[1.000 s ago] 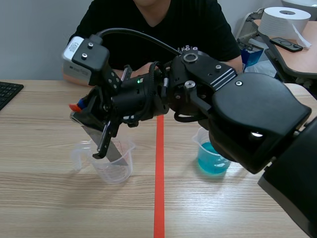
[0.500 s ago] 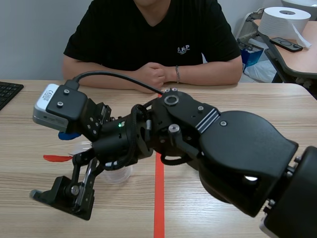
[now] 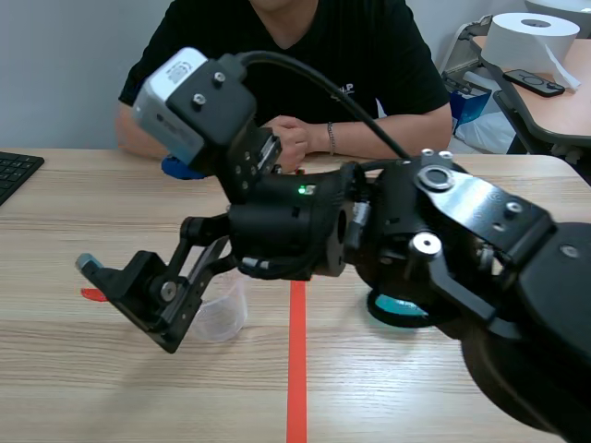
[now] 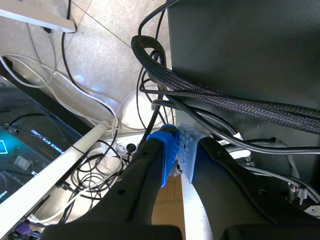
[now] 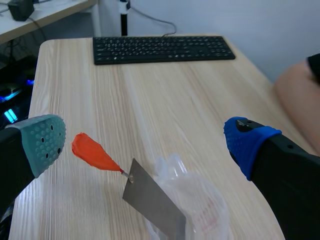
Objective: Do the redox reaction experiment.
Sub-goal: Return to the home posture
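A thin grey metal sheet [image 5: 152, 200] with an orange handle [image 5: 92, 152] leans in a clear plastic beaker [image 5: 197, 207], handle sticking out over the rim. My right gripper [image 5: 145, 142] is open just above it, touching nothing. In the scene view the right arm reaches across to the left; its gripper [image 3: 134, 217] hangs over the clear beaker [image 3: 222, 314], and only the orange handle tip [image 3: 90, 294] shows. A beaker of blue liquid [image 3: 402, 309] stands right of the red line, mostly hidden by the arm. My left gripper [image 4: 177, 150] is shut on nothing, off the table, facing cables.
A person sits across the table with hands [image 3: 295, 138] folded near its far edge. A black keyboard [image 5: 162, 49] lies at the table's left end, beyond the clear beaker. A paper roll [image 3: 531, 41] sits on a side desk at the back right.
The right gripper opened and let go of the metal sheet, which now rests in the clear beaker. The gripper moved a little sideways and lifted a little.
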{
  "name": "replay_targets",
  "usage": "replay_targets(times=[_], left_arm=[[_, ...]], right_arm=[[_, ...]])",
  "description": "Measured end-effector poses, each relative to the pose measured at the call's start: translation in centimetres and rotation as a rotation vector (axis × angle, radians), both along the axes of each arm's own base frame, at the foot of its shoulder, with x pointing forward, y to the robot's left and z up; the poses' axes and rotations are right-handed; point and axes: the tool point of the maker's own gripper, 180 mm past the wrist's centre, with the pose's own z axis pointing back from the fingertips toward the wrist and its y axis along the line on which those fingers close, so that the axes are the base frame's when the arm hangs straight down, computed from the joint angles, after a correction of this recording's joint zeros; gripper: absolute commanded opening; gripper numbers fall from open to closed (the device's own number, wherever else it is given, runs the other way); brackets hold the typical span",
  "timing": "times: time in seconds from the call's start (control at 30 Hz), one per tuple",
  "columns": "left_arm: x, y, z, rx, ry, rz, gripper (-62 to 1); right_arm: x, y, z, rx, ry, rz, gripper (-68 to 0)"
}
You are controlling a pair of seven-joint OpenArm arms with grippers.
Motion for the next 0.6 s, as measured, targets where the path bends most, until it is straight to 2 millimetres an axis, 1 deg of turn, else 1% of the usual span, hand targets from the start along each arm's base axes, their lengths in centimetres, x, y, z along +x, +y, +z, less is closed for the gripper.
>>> replay_targets(times=[0.07,0.13,0.23,0.37,0.47,0.53,0.6], left_arm=[[0.0,0.0,0.0,0.000,0.000,0.000,-58.2],[0.0,0.0,0.0,0.000,0.000,0.000,-58.2],[0.0,0.0,0.0,0.000,0.000,0.000,-58.2],[0.0,0.0,0.0,0.000,0.000,0.000,-58.2],[0.0,0.0,0.0,0.000,0.000,0.000,-58.2],[0.0,0.0,0.0,0.000,0.000,0.000,-58.2],[0.0,0.0,0.0,0.000,0.000,0.000,-58.2]], right_arm=[[-0.2,-1.3,0.3,0.011,-0.007,-0.047,0.4],[-0.5,-2.8,0.0,-0.005,-0.003,-0.087,0.4],[-0.2,-5.3,-0.7,-0.031,0.009,-0.187,0.4],[-0.6,-8.5,-0.9,-0.082,0.002,-0.266,0.4],[-1.0,-10.4,-0.7,-0.108,0.002,-0.306,0.4],[-0.8,-11.7,-0.2,-0.089,0.030,-0.359,0.4],[-0.8,-12.8,0.2,-0.102,0.025,-0.373,0.4]])
